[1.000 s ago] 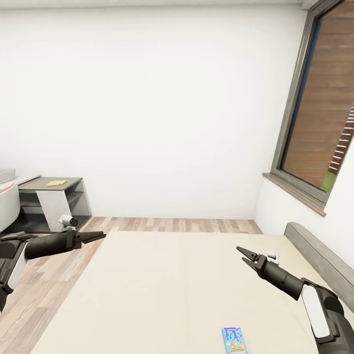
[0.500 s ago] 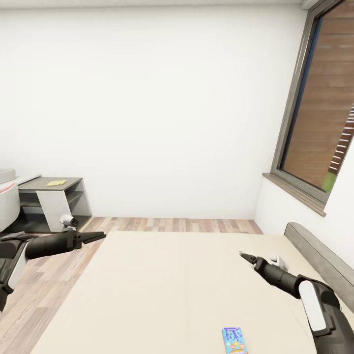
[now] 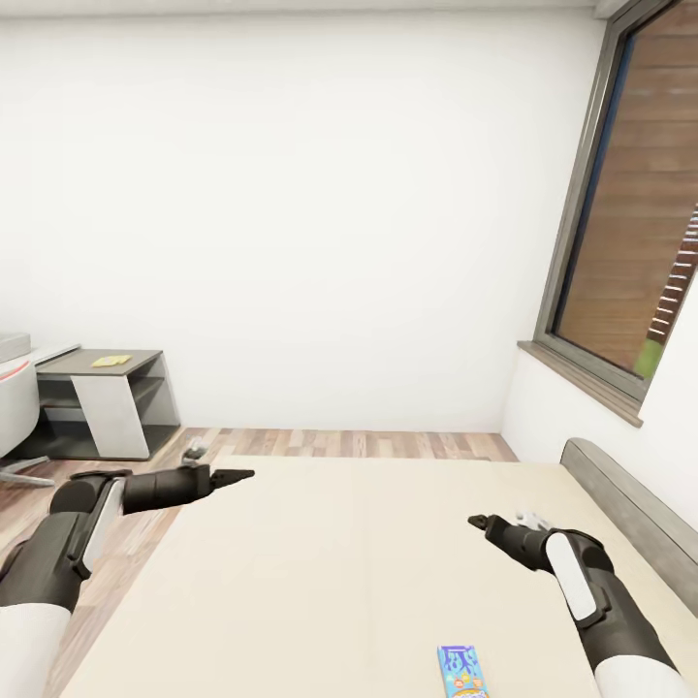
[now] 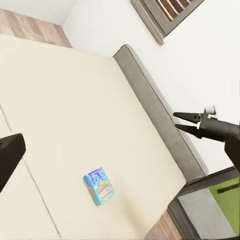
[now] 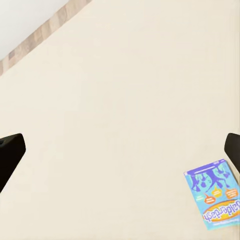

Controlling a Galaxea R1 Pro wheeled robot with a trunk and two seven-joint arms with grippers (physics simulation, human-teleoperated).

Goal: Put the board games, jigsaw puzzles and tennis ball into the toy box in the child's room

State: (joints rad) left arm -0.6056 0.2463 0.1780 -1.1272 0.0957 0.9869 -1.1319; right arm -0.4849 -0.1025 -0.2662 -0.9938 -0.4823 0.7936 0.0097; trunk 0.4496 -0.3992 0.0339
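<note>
A small blue board game [image 3: 462,672] lies flat on the cream mattress of the bed [image 3: 339,562], near its front edge; it also appears in the left wrist view [image 4: 99,185] and the right wrist view [image 5: 215,200]. My right gripper [image 3: 475,523] hovers open over the mattress beyond the game, near the headboard side. The left wrist view shows this gripper [image 4: 176,120] with its fingers parted. My left gripper [image 3: 239,475] is open over the bed's left edge, far from the game, with nothing in it.
A low grey headboard [image 3: 620,504] runs along the bed's right side under a tall grey-framed window [image 3: 630,223]. Wood-plank floor [image 3: 339,443] lies beyond the bed. At the back left stands a grey-topped desk unit [image 3: 102,393] with a flat yellow item [image 3: 111,361] on it.
My left arm has swung right, bringing its gripper over the bed's left edge. My right arm has reached further in over the bed. The blue game has not moved.
</note>
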